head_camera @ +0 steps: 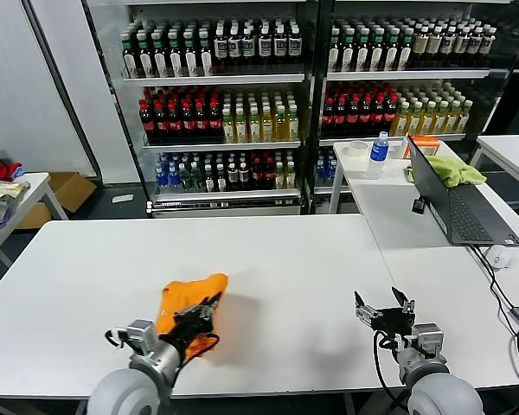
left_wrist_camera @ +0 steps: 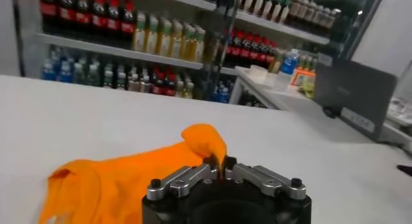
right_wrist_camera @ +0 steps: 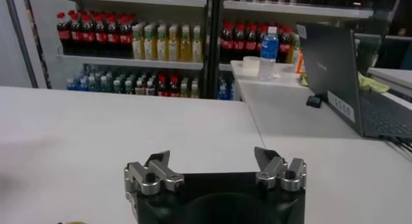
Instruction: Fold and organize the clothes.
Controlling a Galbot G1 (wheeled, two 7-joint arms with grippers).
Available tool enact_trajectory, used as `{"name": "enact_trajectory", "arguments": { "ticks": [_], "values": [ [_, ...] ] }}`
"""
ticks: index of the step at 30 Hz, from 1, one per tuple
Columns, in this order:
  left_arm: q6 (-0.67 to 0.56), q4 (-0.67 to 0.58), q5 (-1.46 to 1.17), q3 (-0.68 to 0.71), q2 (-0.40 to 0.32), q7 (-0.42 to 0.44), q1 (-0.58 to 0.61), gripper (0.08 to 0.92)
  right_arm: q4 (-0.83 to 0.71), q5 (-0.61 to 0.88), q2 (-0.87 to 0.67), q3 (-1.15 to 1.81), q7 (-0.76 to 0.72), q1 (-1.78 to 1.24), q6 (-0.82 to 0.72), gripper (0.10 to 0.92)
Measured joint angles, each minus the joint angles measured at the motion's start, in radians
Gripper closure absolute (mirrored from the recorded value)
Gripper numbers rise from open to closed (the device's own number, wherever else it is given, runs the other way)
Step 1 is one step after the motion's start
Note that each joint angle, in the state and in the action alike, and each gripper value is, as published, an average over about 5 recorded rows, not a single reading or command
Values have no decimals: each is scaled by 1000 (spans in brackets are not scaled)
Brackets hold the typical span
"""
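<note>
The bright orange T-shirt (head_camera: 190, 298) lies bunched on the white table (head_camera: 268, 259) near its front left. My left gripper (head_camera: 206, 309) is shut on a fold of the shirt; in the left wrist view the orange fabric (left_wrist_camera: 116, 177) rises in a pinched peak between the closed jaws of the left gripper (left_wrist_camera: 220, 164). No lettering can be read on the shirt. My right gripper (head_camera: 382, 304) is open and empty above the table's front right, well apart from the shirt; the right wrist view shows the right gripper (right_wrist_camera: 211, 159) with jaws wide apart over bare table.
A side table at the right holds an open laptop (head_camera: 454, 203), a yellow-green cloth (head_camera: 454, 169), a water bottle (head_camera: 378, 156) and a mouse (head_camera: 499, 255) with cables. Drink shelves (head_camera: 242, 104) stand behind. A pile of garments (head_camera: 0, 186) lies on a table far left.
</note>
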Motion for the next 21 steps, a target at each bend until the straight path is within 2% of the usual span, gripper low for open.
{"name": "enact_trajectory", "arguments": {
  "ticks": [9, 21],
  "values": [
    [-69, -1, 2, 36, -17, 47, -41, 553, -5, 2, -9, -21, -16, 24, -1, 203],
    [-210, 57, 101, -213, 104, 117, -26, 219, -24, 103, 3, -226, -21, 138, -35, 203]
  ]
}}
